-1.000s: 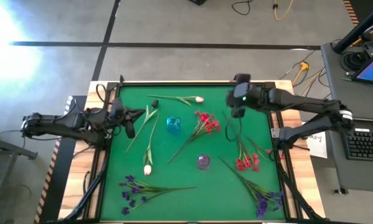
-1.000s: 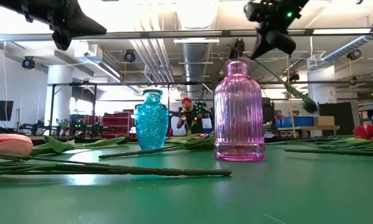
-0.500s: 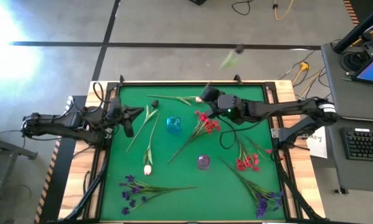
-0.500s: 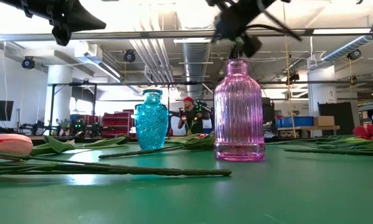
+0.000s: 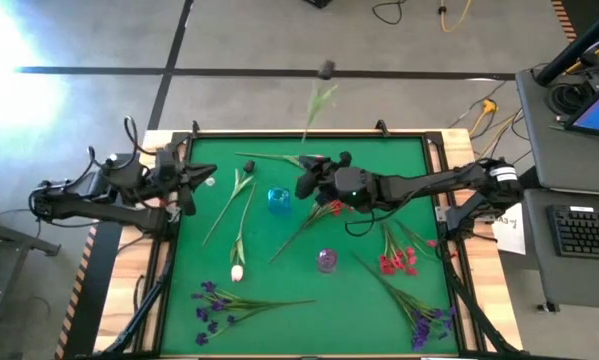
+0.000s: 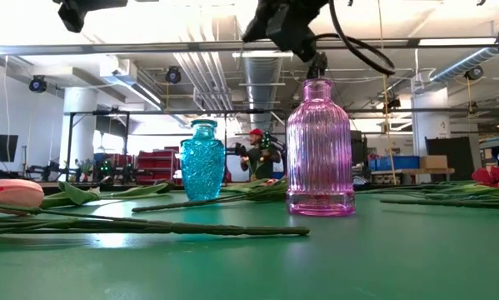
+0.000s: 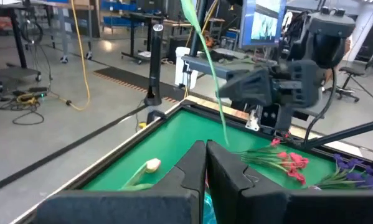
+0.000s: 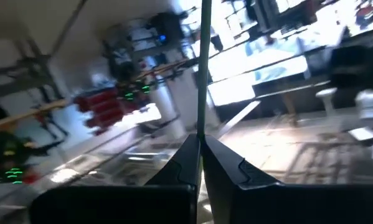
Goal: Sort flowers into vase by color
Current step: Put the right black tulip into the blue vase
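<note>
Green worktop (image 5: pixel 399 300), two vases, loose flowers; right hand mid-carry with one stem.
Right hand (image 5: pixel 306 183), clamped on a green stem (image 5: pixel 317 105), has swung in from the far right edge to just beside the blue vase (image 5: pixel 278 200); blossom a dark tulip head, stem top pointing off past the far edge. Left hand (image 5: pixel 204 181), shut and empty, has lifted slightly at the left edge. Purple vase (image 5: pixel 326 260) and blue vase both hold nothing. Red flowers (image 5: pixel 331 197), purple flowers (image 5: pixel 217 303) and tulips (image 5: pixel 237 271) lie on the worktop. Judged: insertion is next; sorting has barely begun.
</note>
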Robot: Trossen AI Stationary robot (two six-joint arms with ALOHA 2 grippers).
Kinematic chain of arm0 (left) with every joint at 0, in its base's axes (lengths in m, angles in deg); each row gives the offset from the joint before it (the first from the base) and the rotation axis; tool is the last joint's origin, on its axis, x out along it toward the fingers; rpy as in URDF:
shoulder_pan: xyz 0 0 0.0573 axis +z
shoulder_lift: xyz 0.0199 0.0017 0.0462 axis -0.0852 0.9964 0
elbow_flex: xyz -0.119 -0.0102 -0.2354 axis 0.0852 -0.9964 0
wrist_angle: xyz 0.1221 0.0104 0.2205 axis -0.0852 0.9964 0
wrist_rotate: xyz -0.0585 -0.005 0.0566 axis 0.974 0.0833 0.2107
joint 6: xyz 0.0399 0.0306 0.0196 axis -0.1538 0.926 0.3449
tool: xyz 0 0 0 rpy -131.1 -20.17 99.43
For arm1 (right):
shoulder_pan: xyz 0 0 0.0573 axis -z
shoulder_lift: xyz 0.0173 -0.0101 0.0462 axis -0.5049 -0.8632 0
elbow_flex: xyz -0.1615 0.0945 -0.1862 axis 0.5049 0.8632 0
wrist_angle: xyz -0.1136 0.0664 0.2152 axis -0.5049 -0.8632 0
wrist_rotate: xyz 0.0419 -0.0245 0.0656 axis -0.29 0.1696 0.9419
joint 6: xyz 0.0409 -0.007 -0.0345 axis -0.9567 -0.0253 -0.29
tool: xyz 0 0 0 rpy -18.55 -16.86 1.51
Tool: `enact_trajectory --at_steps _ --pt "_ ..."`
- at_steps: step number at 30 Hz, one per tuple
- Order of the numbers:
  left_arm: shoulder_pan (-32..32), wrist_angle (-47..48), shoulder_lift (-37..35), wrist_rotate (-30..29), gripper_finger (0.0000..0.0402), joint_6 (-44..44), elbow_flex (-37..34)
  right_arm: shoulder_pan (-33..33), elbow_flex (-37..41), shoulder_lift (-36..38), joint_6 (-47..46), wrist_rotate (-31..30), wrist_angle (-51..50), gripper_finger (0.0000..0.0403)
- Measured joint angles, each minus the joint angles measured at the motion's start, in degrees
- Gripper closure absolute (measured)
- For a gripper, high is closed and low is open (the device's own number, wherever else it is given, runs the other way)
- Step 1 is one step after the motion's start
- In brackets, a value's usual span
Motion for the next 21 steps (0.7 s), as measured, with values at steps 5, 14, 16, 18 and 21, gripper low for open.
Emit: enact_trajectory --at_steps 5,14,16,18,21 --pt "0.01 0.44 0.02 0.01 0.0402 -0.63 0.53 -0.57 -3.39 -1.63 5.59 3.72 6.38 0.0394" --pt "0.00 3.02 0.69 0.15 0.0402 -3.69 0.09 -0.29 -10.65 -2.95 8.05 15.16 12.23 0.0394" --pt "0.00 2.90 0.99 0.13 0.0402 -3.69 0.09 -0.29 -12.00 -3.05 9.24 15.68 11.82 0.0394" --pt "0.00 2.97 1.07 0.13 0.0402 -3.66 0.05 -0.29 -13.42 -3.05 9.73 17.02 10.88 0.0394" --pt "0.00 2.96 1.28 -0.01 0.0402 -3.40 0.05 0.12 -15.37 -3.05 9.79 19.97 9.42 0.0394"
